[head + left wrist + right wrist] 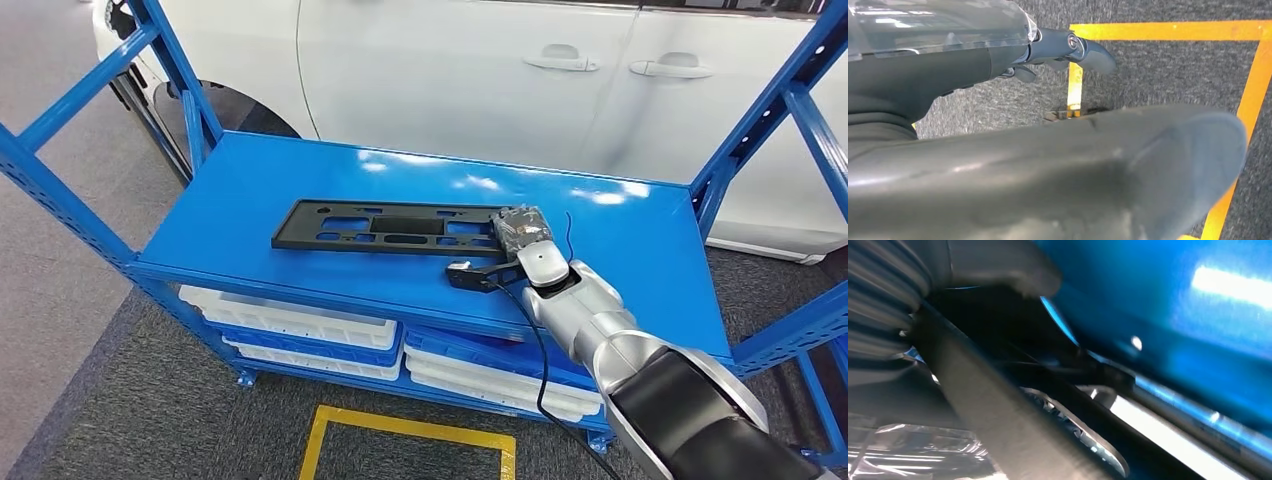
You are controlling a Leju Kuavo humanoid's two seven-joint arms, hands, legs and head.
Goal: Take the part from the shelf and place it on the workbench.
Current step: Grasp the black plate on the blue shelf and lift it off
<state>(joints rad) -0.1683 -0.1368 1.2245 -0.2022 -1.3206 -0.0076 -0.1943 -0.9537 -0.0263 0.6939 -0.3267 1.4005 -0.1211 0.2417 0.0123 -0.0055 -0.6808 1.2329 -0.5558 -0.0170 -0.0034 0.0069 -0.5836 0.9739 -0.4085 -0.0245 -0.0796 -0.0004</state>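
The part (385, 228), a long flat black plastic frame with cut-outs, lies on the top blue shelf board (300, 170). My right hand (520, 240) rests its fingers over the part's right end. Its dark wrist camera sticks out in front of the part's front edge, a little apart from it. The right wrist view is blurred: the grey thumb (998, 265) is above the black part (1073, 430), with the blue board (1173, 315) beyond. My left hand (1063, 47) hangs over the floor and holds nothing.
Blue uprights (70, 200) and braces (780, 100) frame the shelf at both sides. White and blue trays (300, 325) are stacked on the lower level. A white car (500, 70) stands behind. Yellow floor tape (410, 430) marks a square in front.
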